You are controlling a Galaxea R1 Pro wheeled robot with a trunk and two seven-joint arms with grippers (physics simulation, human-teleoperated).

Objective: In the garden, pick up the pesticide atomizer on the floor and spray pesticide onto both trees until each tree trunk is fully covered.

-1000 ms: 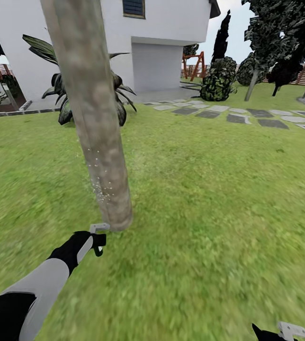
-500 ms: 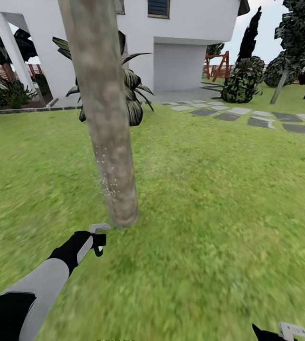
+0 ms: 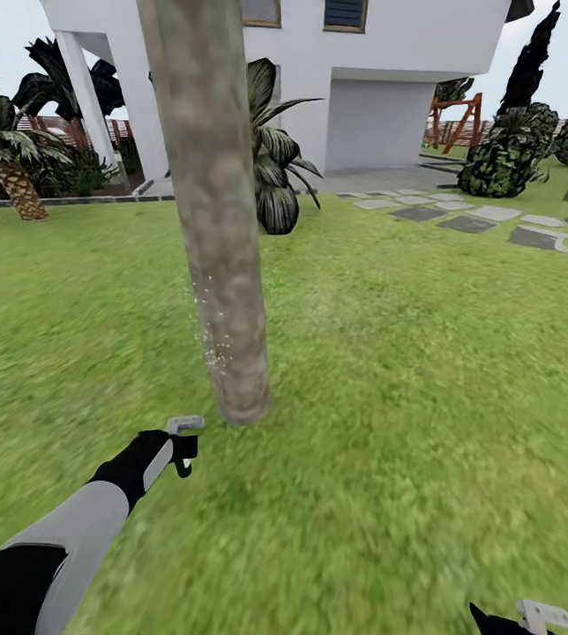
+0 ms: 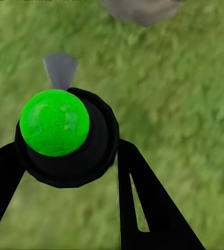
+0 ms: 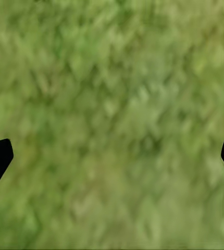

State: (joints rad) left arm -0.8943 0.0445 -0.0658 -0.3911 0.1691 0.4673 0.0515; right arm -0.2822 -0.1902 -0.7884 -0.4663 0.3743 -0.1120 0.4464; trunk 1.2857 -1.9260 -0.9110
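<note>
With the view swung left since a second ago, left gripper [image 3: 181, 445] jaws grip the atomizer [image 4: 65, 136] near the speckled tree trunk [image 3: 222, 291]; coverage judged partial; right gripper [image 5: 112, 151] jaws open.

Tree trunk [image 3: 218, 220]: mottled grey-brown with tan patches.
Pesticide [image 3: 209, 339]: pale whitish specks on the trunk's lower part.
Pesticide atomizer [image 4: 65, 138]: dark body, bright green spot, light grey head.
Lawn [image 3: 425, 379]: mottled green.
House [image 3: 390, 79]: white, beyond the trunk.
</note>
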